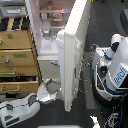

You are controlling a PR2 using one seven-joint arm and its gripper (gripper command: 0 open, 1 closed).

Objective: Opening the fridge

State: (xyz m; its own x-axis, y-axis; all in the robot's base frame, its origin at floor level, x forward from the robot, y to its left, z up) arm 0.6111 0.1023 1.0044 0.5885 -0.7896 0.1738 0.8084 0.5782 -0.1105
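The white fridge (47, 30) stands at the top of the exterior view with its interior shelves showing. Its large door (75, 50) is swung wide open and juts toward the bottom of the view, seen mostly edge-on. My arm reaches in from the lower left, and my gripper (54, 84) is at the door's lower inner edge, touching or very close to it. The fingers are too small and blurred to show how they stand. A small green mark shows on the door beside them.
A tan wooden drawer cabinet (17, 57) with several partly open drawers stands at the exterior view's left, close beside my arm. The white-and-blue robot body (112, 67) with cables fills the right side, just behind the open door.
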